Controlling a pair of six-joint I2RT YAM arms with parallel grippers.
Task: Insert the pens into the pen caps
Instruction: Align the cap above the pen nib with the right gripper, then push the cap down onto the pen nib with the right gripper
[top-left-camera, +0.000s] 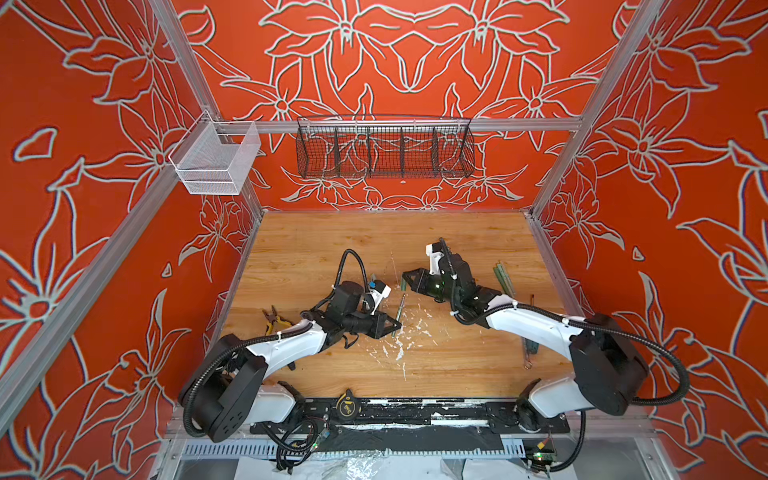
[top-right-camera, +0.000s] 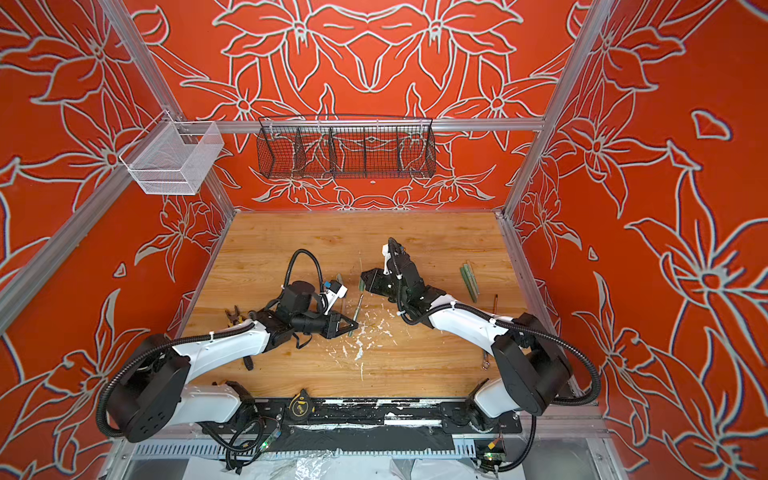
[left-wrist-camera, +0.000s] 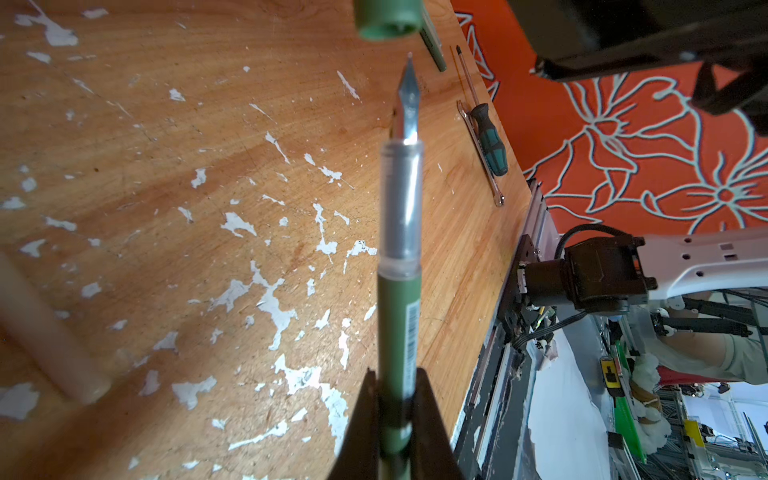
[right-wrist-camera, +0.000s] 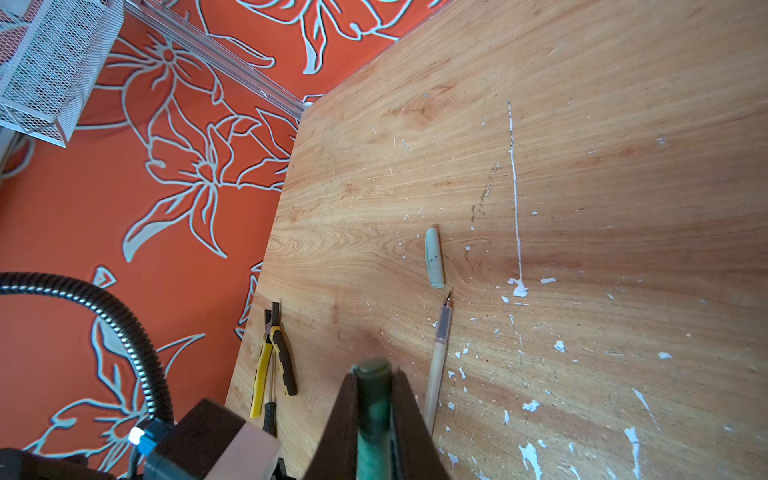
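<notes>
On the wooden table (top-left-camera: 332, 257), in both top views, the left gripper (top-left-camera: 397, 327) is clamped on the green pen (top-left-camera: 401, 309). The nib aims at the dark green cap (top-left-camera: 402, 285), which is pinched in the right gripper (top-left-camera: 405, 277). At this size the gap between nib and cap cannot be judged. The far half of the table is bare wood; a pen group (top-left-camera: 505, 276) lies near the right edge. In the left wrist view, the pen barrel sits between closed fingers (left-wrist-camera: 428, 399). The nib stops just short of the cap mouth, and the cap body is cut off by the frame. A screwdriver (left-wrist-camera: 490, 141) lies along the table edge. In the right wrist view, the held cap is blurred. A tan pen (right-wrist-camera: 438, 357) points at a pale cap (right-wrist-camera: 434, 257), the two apart. The pliers (right-wrist-camera: 274, 357) lie by the left edge.
</notes>
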